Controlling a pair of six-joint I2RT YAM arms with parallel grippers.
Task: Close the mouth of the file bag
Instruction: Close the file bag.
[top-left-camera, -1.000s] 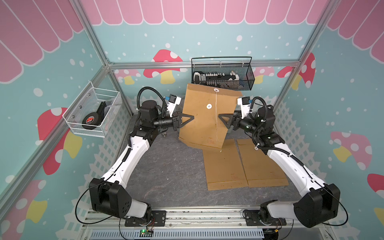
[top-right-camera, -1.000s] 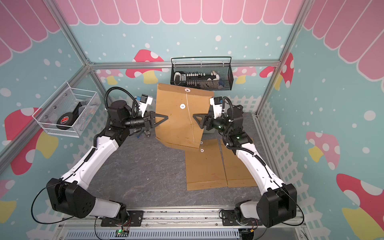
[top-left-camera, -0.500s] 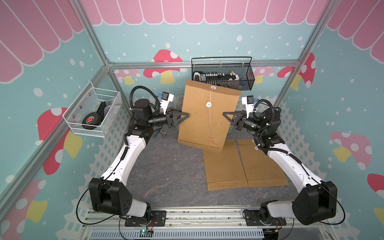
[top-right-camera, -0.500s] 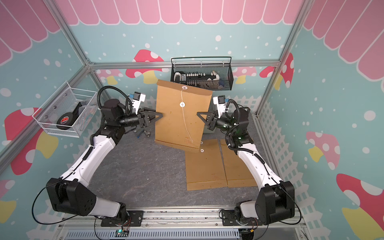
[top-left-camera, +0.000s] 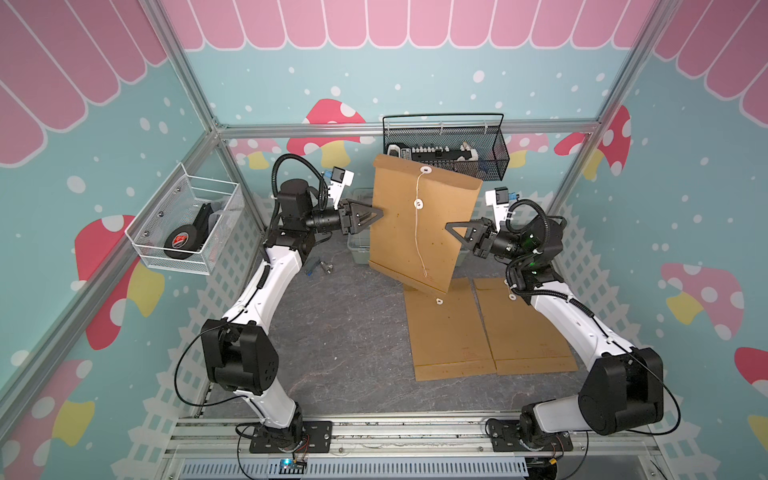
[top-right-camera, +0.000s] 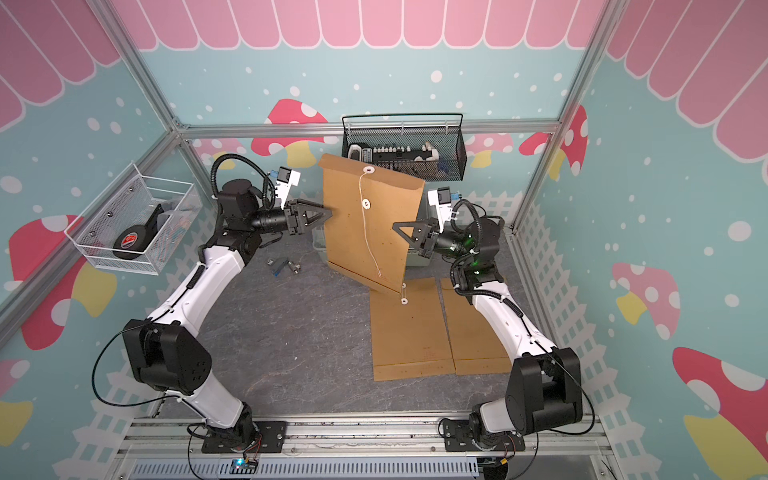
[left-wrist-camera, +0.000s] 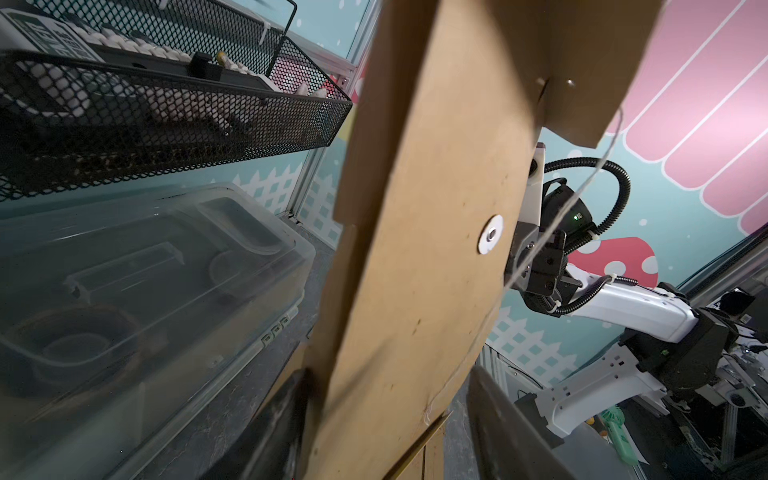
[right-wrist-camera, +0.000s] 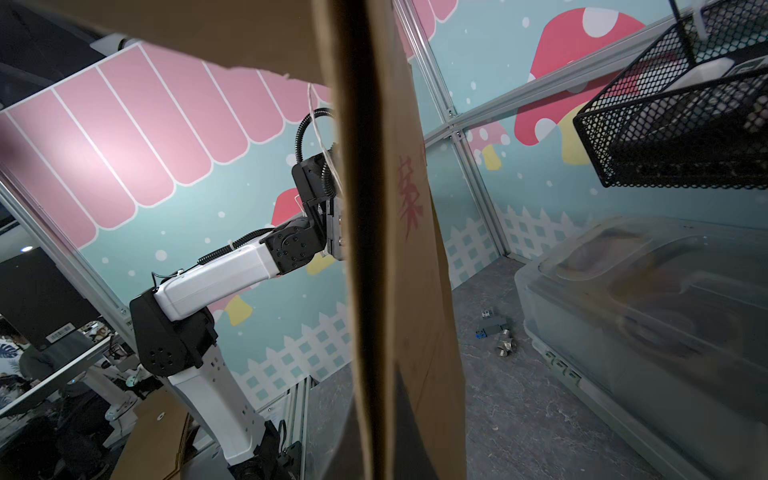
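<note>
A brown file bag (top-left-camera: 411, 249) (top-right-camera: 361, 245) hangs upright in the air above the back of the table. Its flap is folded over at the top, and a white string (top-left-camera: 419, 241) dangles loose from the flap's disc (top-left-camera: 424, 169) past the lower disc (top-left-camera: 418, 203). My right gripper (top-left-camera: 451, 227) (top-right-camera: 397, 227) (right-wrist-camera: 374, 395) is shut on the bag's right edge. My left gripper (top-left-camera: 376, 214) (top-right-camera: 328, 214) (left-wrist-camera: 390, 374) is open, and the bag's left edge stands between its fingers (left-wrist-camera: 286, 419) with a gap on one side.
Two more file bags (top-left-camera: 449, 328) (top-left-camera: 523, 324) lie flat at the right. A clear plastic box (top-left-camera: 359, 245) sits behind the held bag, under a black wire basket (top-left-camera: 444, 145). Small metal parts (top-left-camera: 320, 266) lie on the table. A white basket (top-left-camera: 187, 232) hangs on the left wall.
My right gripper has closed on the bag's right edge and my left gripper has opened around the left edge. The bag has swung more upright.
</note>
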